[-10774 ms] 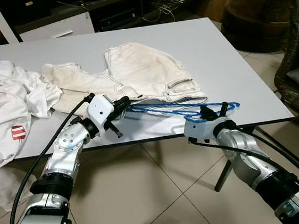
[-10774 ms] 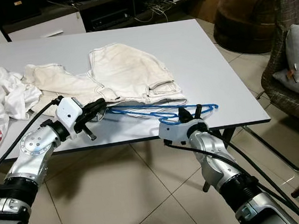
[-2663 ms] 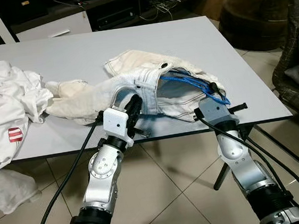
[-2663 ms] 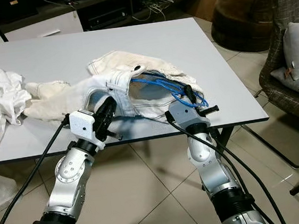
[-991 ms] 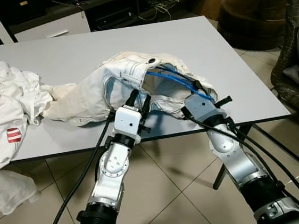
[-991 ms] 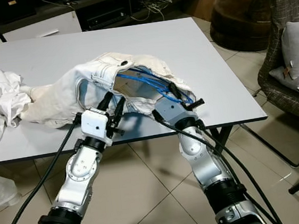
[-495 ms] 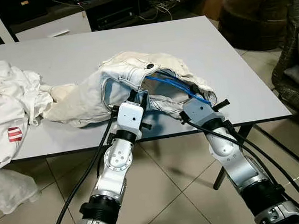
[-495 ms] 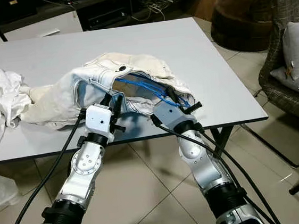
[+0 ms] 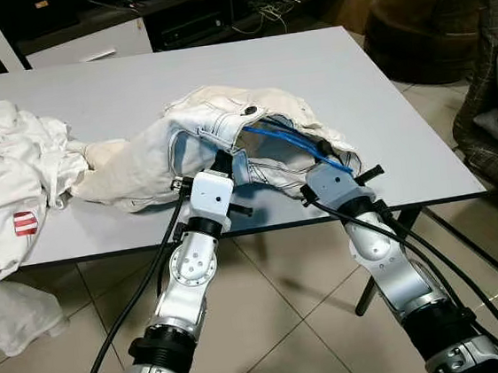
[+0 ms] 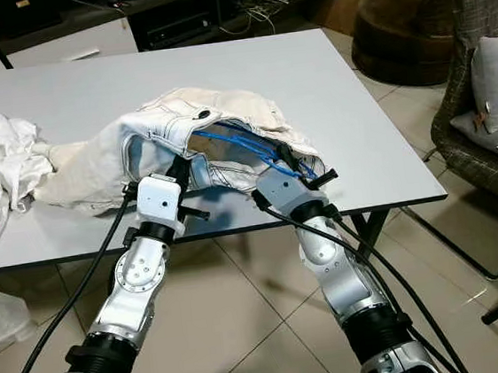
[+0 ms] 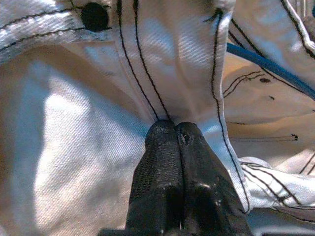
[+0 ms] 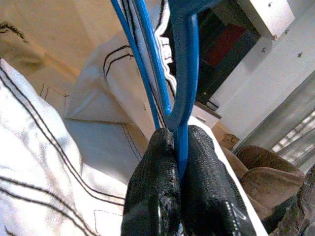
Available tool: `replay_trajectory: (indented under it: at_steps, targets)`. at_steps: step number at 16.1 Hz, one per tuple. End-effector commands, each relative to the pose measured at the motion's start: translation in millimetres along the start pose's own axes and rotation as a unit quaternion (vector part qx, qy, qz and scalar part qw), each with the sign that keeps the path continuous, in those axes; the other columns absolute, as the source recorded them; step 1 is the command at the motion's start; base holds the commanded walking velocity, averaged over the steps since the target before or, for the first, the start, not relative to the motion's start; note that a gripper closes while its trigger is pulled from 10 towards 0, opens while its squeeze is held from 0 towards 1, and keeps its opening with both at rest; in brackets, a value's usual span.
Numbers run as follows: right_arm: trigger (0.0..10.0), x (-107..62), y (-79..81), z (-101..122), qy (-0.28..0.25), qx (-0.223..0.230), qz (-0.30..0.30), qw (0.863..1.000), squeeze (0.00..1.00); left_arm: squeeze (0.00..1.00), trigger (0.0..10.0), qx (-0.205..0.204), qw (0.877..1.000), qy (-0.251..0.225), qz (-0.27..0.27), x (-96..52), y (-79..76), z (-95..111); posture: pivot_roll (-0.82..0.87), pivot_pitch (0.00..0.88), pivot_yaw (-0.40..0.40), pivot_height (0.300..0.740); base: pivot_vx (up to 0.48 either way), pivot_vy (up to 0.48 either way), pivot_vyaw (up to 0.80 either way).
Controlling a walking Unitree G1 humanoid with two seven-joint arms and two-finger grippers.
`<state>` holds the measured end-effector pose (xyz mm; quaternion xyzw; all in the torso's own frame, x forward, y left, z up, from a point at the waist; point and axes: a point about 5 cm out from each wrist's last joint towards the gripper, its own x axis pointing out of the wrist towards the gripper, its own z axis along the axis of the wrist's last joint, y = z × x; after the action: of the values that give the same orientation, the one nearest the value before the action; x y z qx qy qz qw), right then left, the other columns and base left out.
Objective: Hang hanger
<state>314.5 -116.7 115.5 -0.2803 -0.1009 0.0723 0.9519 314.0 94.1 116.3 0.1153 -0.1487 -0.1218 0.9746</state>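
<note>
Arms reach forward: left end effector (image 11: 170, 129) pinches white trousers (image 9: 152, 156), right end effector (image 12: 177, 135) clamps blue hanger (image 12: 183, 59).

Table (image 9: 384, 110) bare right of shorts (image 9: 148, 157); shirts (image 9: 7, 176) crowd left.

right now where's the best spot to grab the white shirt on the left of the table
Judging by its pose, take the white shirt at the bunched folds near the top, coming down from above. That raised ridge gives a pincer something to close around; the rest is rumpled and hangs over the table's front edge. Both pincers are busy: left pincer on the jeans, right pincer on the blue hanger.
</note>
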Motion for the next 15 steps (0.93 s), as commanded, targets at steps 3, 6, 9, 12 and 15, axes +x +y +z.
replay_trajectory:
  at_steps: [3, 6, 9, 12, 15]
  targets:
    - [10.0, -1.9, -8.4, 5, -0.017, 0.008, -0.016, 1.000, 0.00, 0.00, 0.0, 0.026, 0.999, -0.039, -0.001, 1.9, 7.3, 12, 0.00, 0.000, 0.039, 0.740, 0.000, 0.000, 0.00]
    - [10.0, -2.5, -12.0, -1, 0.001, -0.007, -0.023, 1.000, 0.00, 0.00, 0.0, 0.039, 0.997, -0.073, -0.006, 5.1, 11.8, 26, 0.00, 0.000, 0.035, 0.740, 0.000, 0.000, 0.00]
    - [10.0, -1.5, -13.1, -10, 0.024, -0.020, -0.019, 0.999, 0.00, 0.00, 0.0, 0.057, 0.993, -0.100, 0.007, 7.5, 24.2, 40, 0.00, 0.000, 0.028, 0.740, 0.000, 0.000, 0.00]
    - [10.0, -2.7, -15.3, -19, 0.049, -0.034, -0.020, 0.998, 0.00, 0.00, 0.0, 0.082, 0.990, -0.116, 0.021, 8.4, 41.2, 49, 0.01, 0.000, 0.024, 0.740, 0.000, 0.000, 0.00]
    - [10.0, -0.1, -13.8, -23, 0.065, -0.032, -0.013, 0.997, 0.00, 0.00, 0.0, 0.036, 0.997, -0.073, 0.016, 2.4, 37.3, 34, 0.02, 0.000, 0.022, 0.740, 0.000, 0.000, 0.00]
